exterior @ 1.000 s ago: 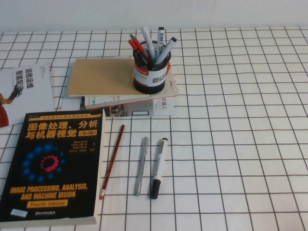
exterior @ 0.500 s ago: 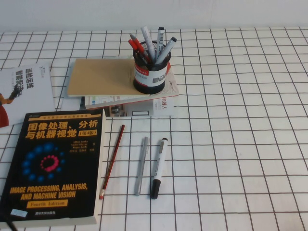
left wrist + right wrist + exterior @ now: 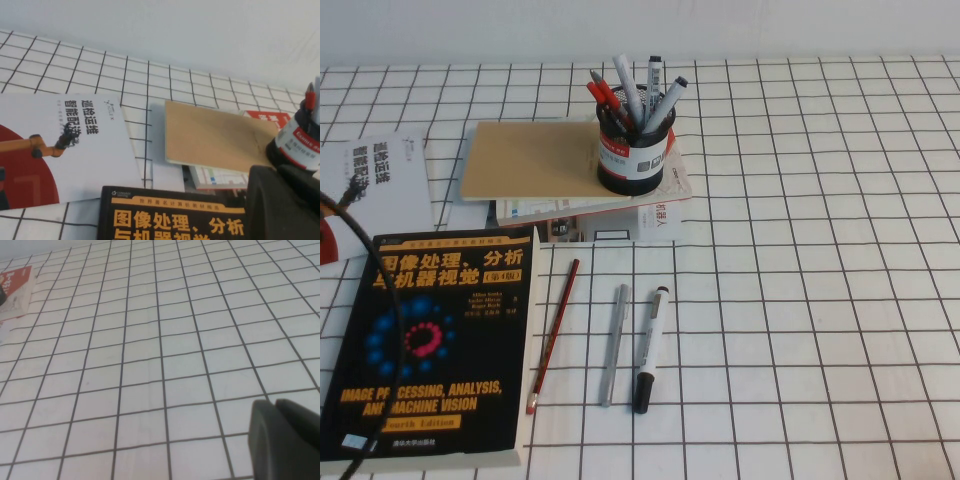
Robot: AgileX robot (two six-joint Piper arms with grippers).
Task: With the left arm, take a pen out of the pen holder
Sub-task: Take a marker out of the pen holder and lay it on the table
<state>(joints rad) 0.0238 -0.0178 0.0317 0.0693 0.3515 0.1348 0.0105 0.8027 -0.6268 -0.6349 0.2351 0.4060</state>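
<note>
Left wrist: L pincer [image 3: 281,206] closed near black book | R pincer [image 3: 286,441] over cloth [image 3: 150,365]

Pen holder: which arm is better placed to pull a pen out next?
Left. The left gripper, shut, is near the black book on the left, with the pen holder in its wrist view. The right gripper is over checked cloth on the right; its view misses the holder.
</note>
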